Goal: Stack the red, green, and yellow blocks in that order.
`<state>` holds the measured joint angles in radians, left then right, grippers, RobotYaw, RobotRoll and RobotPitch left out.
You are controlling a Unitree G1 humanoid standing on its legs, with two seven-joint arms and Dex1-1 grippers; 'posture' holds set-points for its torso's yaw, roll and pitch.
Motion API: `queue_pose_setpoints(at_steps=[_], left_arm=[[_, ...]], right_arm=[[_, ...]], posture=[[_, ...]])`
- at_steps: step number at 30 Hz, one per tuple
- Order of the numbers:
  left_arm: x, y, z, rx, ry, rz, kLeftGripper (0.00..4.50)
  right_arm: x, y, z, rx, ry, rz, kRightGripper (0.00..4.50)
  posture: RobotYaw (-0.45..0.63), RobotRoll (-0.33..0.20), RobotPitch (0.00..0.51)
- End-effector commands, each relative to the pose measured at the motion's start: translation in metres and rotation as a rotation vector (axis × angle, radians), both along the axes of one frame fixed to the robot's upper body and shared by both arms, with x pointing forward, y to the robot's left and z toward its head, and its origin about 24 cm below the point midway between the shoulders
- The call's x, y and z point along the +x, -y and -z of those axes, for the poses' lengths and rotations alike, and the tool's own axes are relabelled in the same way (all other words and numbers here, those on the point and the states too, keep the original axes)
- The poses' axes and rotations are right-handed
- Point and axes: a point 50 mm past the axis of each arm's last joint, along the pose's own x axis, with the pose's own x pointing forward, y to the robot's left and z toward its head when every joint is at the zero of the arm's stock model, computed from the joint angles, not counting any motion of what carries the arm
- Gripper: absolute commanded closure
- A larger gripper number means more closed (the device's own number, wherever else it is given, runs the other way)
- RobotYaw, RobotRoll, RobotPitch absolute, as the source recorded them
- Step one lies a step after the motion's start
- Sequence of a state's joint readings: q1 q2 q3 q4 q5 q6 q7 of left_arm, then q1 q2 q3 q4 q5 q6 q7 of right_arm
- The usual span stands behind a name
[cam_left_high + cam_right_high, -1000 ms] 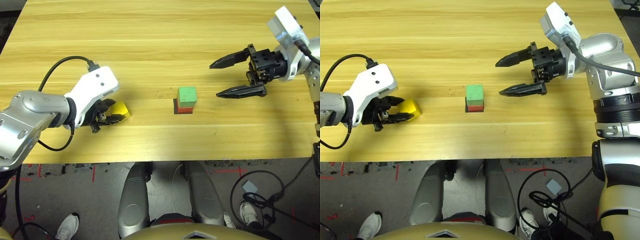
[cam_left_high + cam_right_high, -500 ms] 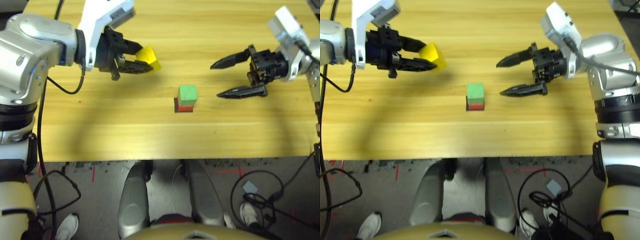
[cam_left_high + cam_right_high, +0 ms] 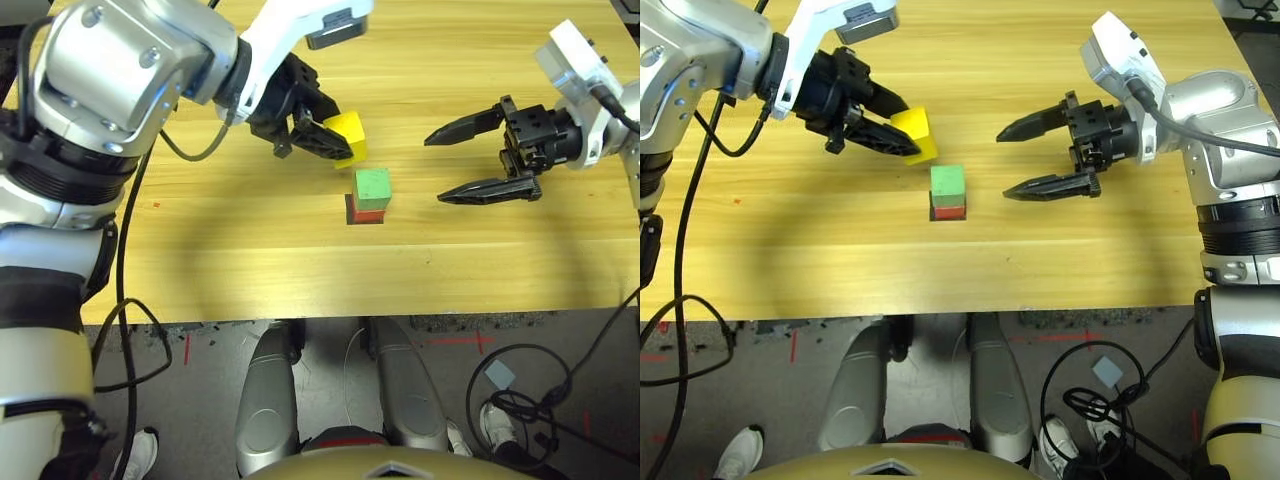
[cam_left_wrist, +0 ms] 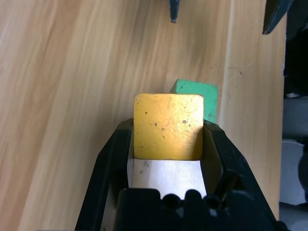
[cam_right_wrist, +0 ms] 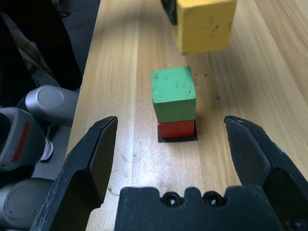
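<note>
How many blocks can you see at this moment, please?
3. The red block sits on the table, the green block rests on it, and the yellow block is held in the left gripper, above and beside the stack.

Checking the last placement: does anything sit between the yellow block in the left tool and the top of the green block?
Nothing visible does. The yellow block, held in the left tool, hangs up and to the left of the green block, whose top is bare. The right tool stands open, off to the stack's right.
</note>
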<state>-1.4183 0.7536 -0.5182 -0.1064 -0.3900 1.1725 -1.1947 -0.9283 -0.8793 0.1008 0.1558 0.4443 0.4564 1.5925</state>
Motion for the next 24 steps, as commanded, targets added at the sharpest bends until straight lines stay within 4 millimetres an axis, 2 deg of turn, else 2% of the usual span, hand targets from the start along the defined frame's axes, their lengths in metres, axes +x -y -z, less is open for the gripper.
queue_pose_setpoints(at_steps=[1, 13, 24], left_arm=[[-0.011, 0.014, -0.001, 0.032, 0.004, 0.063, 2.47], [-0.015, 0.027, 0.004, 0.069, 0.007, 0.13, 2.47], [-0.019, 0.019, 0.005, 0.065, -0.003, 0.157, 2.47]], right_arm=[[-0.004, 0.002, -0.001, -0.002, 0.01, 0.001, 0.0], [-0.008, -0.002, 0.001, 0.004, 0.001, 0.003, 0.0], [-0.015, 0.0, 0.004, 0.014, -0.006, 0.025, 0.0]], posture=[[0.13, 0.059, 0.326], [0.1, 0.06, 0.332], [0.06, 0.056, 0.334]])
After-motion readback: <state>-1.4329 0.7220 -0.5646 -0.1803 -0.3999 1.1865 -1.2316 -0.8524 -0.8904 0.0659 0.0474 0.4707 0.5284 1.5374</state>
